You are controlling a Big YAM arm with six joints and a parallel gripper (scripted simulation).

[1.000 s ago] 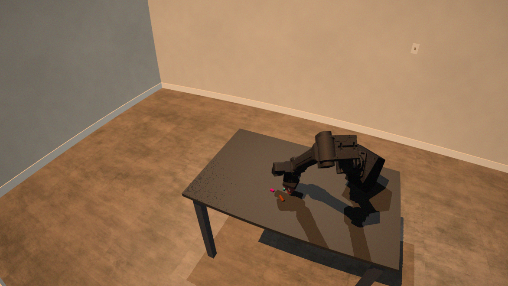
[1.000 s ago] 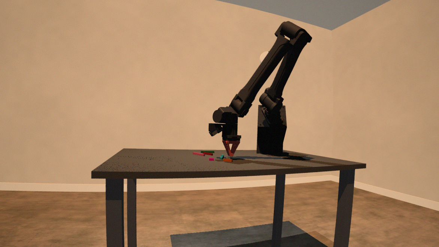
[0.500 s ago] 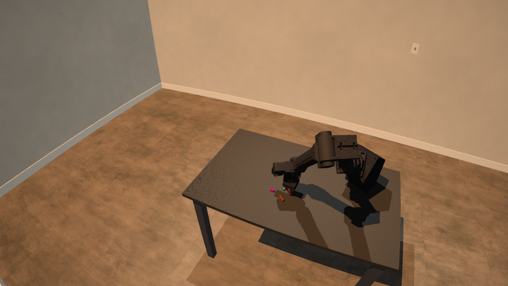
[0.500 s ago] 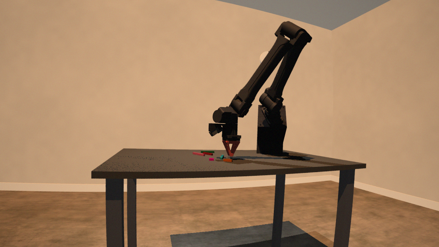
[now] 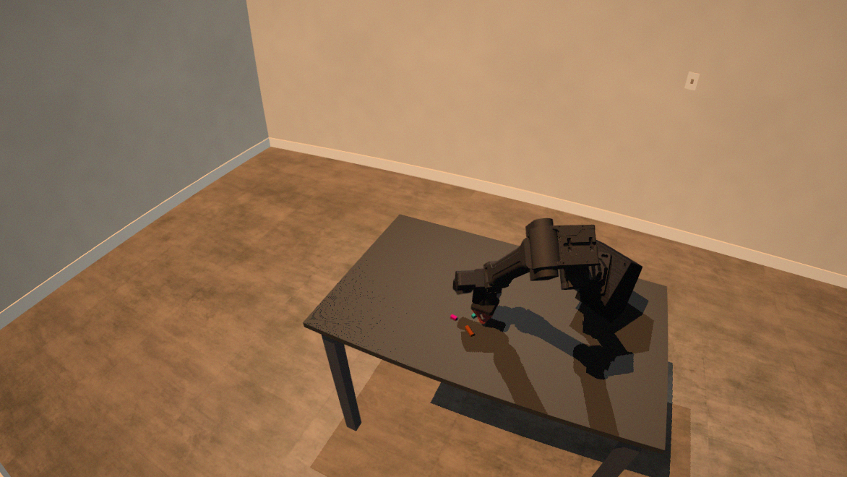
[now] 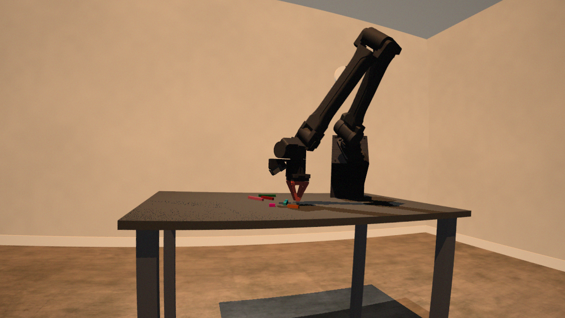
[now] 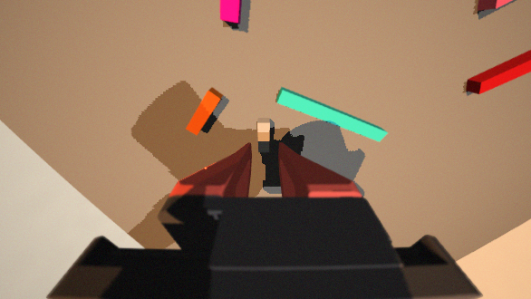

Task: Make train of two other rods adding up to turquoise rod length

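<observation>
In the top view, shows a dark rectangular table (image 5: 379,266) (image 6: 178,209) (image 7: 362,45) bearing a black jointed arm (image 5: 542,248) (image 6: 340,86), bent down to a gripper with reddish tapered fingers (image 5: 484,321) (image 6: 296,199). Shows near the fingertips a short magenta rod (image 5: 453,317) (image 6: 272,205) (image 7: 230,10), an orange rod (image 5: 469,330) (image 6: 293,205) (image 7: 204,111) and a partly hidden turquoise rod (image 5: 473,315) (image 6: 285,202) (image 7: 332,114). In the exterior view, points the gripper straight down, close to the tabletop, with the turquoise rod just beside the tips and the orange one in front. Farther back, groups a long pink rod (image 6: 255,198) (image 7: 496,4), a red rod (image 6: 267,197) (image 7: 503,72) and a dark green rod (image 6: 267,195) close together. In the wrist view, shows the gripper partly open, narrow rather than wide, around a small pale, greyish rod (image 7: 264,127), partly in shadow, with a slim gap visible beside it and no clear grip. Lays the turquoise rod flat and slanting, apart from the fingers, opposite the orange rod; places the magenta one beyond, cut by the frame, and the red and pink ones at the edge

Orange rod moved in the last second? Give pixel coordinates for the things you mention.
No. In the top view, the orange rod (image 5: 469,330) (image 6: 293,205) (image 7: 203,113) shows no visible shift either way against the table's edge (image 5: 415,371) (image 6: 237,226).
</observation>
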